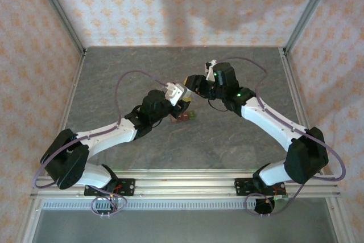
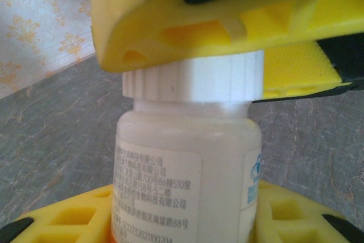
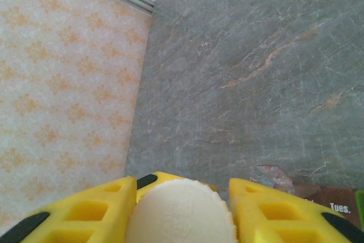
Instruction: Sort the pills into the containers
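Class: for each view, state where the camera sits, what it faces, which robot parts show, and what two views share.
Top external: above and behind the bases, looking down on the table; both arms, left gripper and right gripper meeting.
Left wrist: on the left arm, facing the white bottle between its fingers.
Right wrist: on the right arm, facing table and wall; its fingers flank the cap.
Shared: both wrist views show the cap.
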{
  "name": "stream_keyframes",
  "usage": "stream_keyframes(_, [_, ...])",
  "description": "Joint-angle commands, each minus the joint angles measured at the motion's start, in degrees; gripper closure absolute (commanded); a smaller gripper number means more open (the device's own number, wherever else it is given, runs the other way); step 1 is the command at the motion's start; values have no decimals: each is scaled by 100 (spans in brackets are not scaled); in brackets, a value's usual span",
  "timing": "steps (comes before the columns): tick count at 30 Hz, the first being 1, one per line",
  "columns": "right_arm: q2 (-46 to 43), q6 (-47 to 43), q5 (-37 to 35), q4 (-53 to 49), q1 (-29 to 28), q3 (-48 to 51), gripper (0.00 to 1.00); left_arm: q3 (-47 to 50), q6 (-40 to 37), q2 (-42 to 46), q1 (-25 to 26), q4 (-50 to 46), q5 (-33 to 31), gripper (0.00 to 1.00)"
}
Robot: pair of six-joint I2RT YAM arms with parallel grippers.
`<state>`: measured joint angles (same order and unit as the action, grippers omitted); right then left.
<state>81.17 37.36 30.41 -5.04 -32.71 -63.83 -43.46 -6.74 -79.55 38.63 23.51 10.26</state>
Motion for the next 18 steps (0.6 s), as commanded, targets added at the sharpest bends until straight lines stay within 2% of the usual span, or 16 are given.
stream_keyframes(1, [-131,-280,121,-37,-34,141,65,-171,128,10,30,314,27,100])
stream_keyframes(7, [-207,-1119,391,158,63,254,68,-161,295,113,-17,217,315,100])
stream_keyframes(12, [-303,-2018,1227,428,470,443,68,-171,574,282,-192,8,1253,100])
stream_keyframes(14, [-310,-2159,1622,504,625,485,68,-150,680,335,-236,-65,1583,100])
stream_keyframes(18, [-303,-2320,1903,358,694,436,68,-83,850,358,-281,-29,1921,100])
